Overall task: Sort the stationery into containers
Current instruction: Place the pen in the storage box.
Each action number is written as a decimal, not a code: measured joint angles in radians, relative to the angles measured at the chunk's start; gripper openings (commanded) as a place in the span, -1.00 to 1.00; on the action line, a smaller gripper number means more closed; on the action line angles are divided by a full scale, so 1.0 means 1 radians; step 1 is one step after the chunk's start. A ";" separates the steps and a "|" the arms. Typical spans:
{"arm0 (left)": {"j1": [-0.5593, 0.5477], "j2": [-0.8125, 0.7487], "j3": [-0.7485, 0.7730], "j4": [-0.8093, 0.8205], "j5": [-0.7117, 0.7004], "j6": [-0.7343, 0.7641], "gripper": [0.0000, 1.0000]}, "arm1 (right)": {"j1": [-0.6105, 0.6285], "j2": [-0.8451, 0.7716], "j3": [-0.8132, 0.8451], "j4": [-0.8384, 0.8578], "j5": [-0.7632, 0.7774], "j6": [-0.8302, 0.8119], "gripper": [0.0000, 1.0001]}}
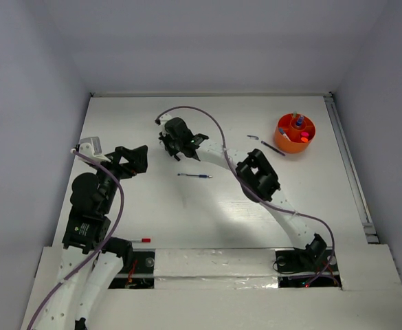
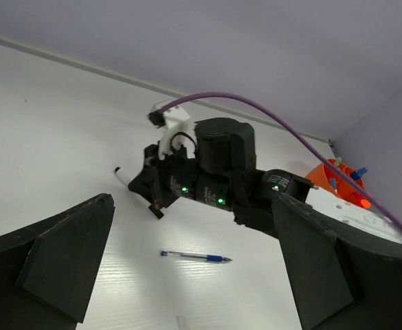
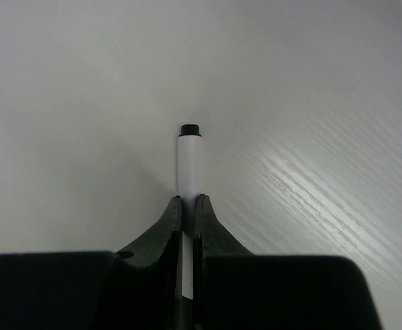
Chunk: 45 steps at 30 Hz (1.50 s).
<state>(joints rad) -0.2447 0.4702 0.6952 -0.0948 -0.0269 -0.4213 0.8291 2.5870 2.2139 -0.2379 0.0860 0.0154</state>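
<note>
- Right gripper: fingers clamped on a black-tipped white marker, its rear part hidden between them.
- Left gripper: fingers apart, their bases cut off in the wrist view.

One orange cup. Inside it, perhaps four or five small coloured pieces, too crowded to count surely. Loose outside it: one blue pen, one dark pen, one tiny blue piece. One white marker with a black cap. Two grippers: left gripper, right gripper. Two purple cables: left cable, right cable.
</note>
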 measured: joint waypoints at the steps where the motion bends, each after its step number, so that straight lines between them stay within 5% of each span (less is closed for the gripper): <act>1: 0.000 0.000 0.000 0.000 0.000 0.000 0.98 | -0.011 -0.016 -0.036 0.027 -0.013 0.020 -1.00; 10: 0.008 0.000 0.000 0.000 0.005 0.000 0.98 | -0.194 -0.476 -0.604 0.331 -0.024 0.123 -1.00; 16: 0.011 -0.011 0.000 0.000 0.025 0.000 0.98 | -0.286 -0.881 -0.976 0.645 0.102 0.102 -1.00; 21: 0.004 -0.039 0.000 0.000 0.041 0.000 0.98 | -0.409 -1.069 -1.304 0.889 0.238 0.061 -1.00; 28: -0.048 -0.079 0.000 0.000 0.042 0.000 0.98 | -0.571 -1.088 -1.501 1.027 0.428 -0.017 -1.00; 45: -0.109 -0.096 0.000 -0.002 0.040 0.001 0.98 | -0.602 -0.867 -1.479 1.320 0.584 -0.232 -1.00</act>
<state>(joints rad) -0.3542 0.3744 0.6952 -0.0963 0.0128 -0.4206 0.2268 1.7195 0.7345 1.0821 0.6697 -0.2161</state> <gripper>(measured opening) 0.989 0.076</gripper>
